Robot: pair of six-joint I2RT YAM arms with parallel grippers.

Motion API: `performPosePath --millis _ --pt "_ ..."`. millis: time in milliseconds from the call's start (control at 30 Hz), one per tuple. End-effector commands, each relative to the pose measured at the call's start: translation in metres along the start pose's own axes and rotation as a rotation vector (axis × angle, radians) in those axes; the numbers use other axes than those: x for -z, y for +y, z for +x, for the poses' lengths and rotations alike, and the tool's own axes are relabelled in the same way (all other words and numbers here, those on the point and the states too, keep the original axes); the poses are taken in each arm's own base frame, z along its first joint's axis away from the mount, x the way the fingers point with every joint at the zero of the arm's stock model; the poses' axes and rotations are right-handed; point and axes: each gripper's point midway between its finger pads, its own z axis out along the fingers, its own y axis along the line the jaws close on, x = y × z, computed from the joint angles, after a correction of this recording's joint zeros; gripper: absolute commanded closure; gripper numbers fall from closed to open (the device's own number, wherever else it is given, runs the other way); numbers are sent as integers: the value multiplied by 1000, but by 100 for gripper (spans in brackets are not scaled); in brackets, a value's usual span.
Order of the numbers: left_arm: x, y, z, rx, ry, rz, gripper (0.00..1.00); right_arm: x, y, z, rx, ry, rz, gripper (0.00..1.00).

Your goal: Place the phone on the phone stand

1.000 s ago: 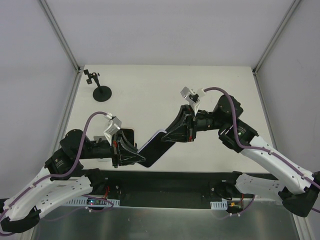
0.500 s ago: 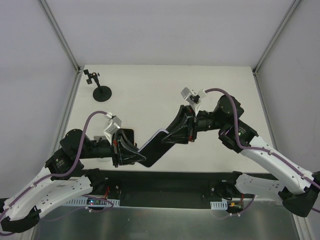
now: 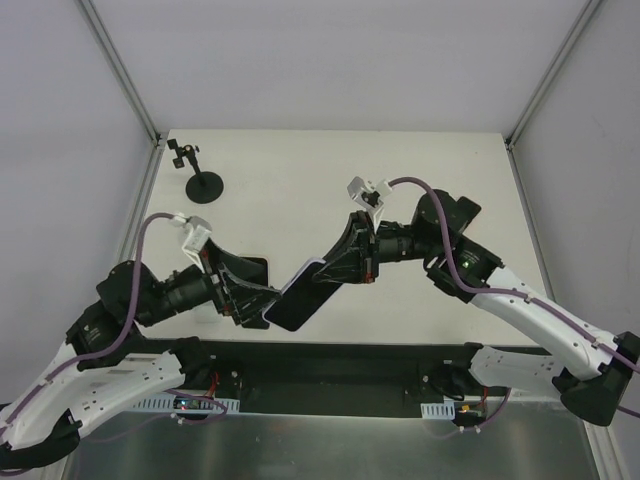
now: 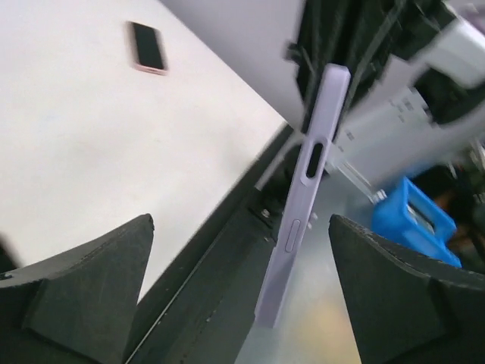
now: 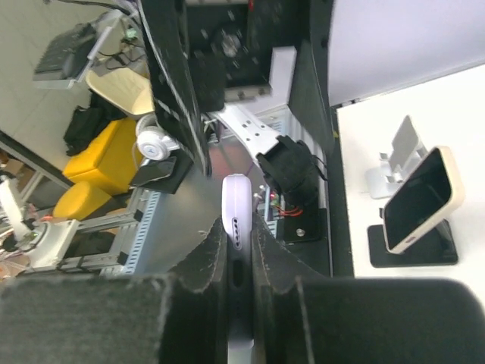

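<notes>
Above table [image 3: 300, 190] near edge: lavender phone [image 3: 300, 298], pinched edgewise by right gripper [image 3: 338, 272]; left gripper [image 4: 241, 227] fingers spread, flanking it.

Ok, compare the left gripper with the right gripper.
The right gripper has jaws shut on the lilac phone; the left gripper has jaws wide open, holding nothing. The right gripper grips one end of the phone; the left gripper only flanks its free end, touching neither side. Both face the phone.
</notes>
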Motion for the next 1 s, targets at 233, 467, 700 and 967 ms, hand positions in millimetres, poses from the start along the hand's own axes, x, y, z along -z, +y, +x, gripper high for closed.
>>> performPosePath --millis 233,467,700,967 --pt "133 91 -38 9 -173 -804 1 -39 -36 -39 233 92 157 99" --pt "156 80 -42 34 -247 -770 1 -91 -65 -33 307 309 246 99" --pt "173 56 -42 -48 -261 -632 1 -159 -93 -28 392 390 225 99" --pt "209 24 -52 -57 -395 -485 1 -211 -113 -19 435 326 166 100"
